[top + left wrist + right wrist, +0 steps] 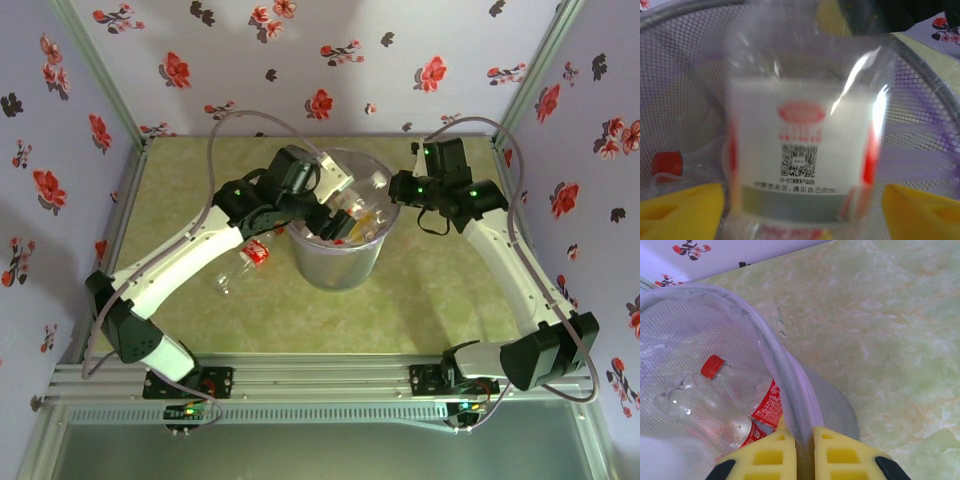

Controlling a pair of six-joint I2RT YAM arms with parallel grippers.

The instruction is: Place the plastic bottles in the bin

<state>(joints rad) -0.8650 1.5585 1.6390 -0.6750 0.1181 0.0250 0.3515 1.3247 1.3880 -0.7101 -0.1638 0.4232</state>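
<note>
Jaws of left gripper (802, 200) wide apart, bottle (800, 150) loose between; of right gripper (798, 435) clenched on bin (790, 380) rim. Could tip bin if tugged sideways.

"How many bins were there?"
"One bin (335, 268)."
"And bottles?"
"One bottle (245, 262) lay on the desk (450, 295). At least two more bottles (740, 386) were inside."
"Pincers?"
"Two: left pincer (801, 216), right pincer (798, 452)."
</note>
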